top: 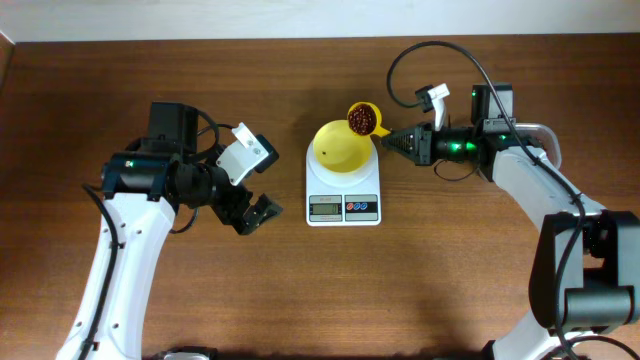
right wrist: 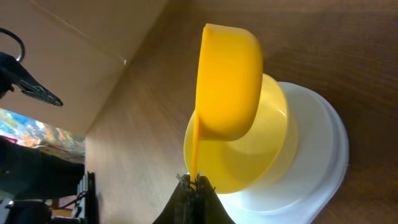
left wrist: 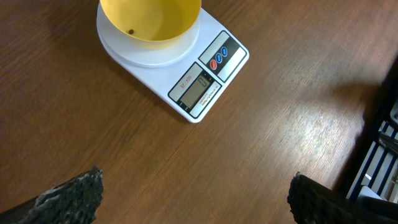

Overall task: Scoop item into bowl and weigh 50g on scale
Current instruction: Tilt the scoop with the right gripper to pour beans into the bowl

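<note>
The pale-yellow bowl (top: pixel 341 147) stands on the white scale (top: pixel 343 207); both also show in the left wrist view, the bowl (left wrist: pixel 152 22) with one bean inside and the scale (left wrist: pixel 205 81) with its display and red and blue buttons. My right gripper (top: pixel 390 142) is shut on the handle of a small yellow scoop (top: pixel 364 119) filled with dark red-brown beans (top: pixel 361 122), held over the bowl's far right rim. In the right wrist view the scoop (right wrist: pixel 229 84) hangs above the bowl (right wrist: pixel 264 146), pinched at the fingertips (right wrist: pixel 194 182). My left gripper (top: pixel 255 213) is open and empty, left of the scale.
The brown wooden table (top: pixel 300 290) spreads all round the scale. A dark slatted object (left wrist: pixel 382 143) sits at the right edge of the left wrist view. The clear tub is partly in view, behind my right arm.
</note>
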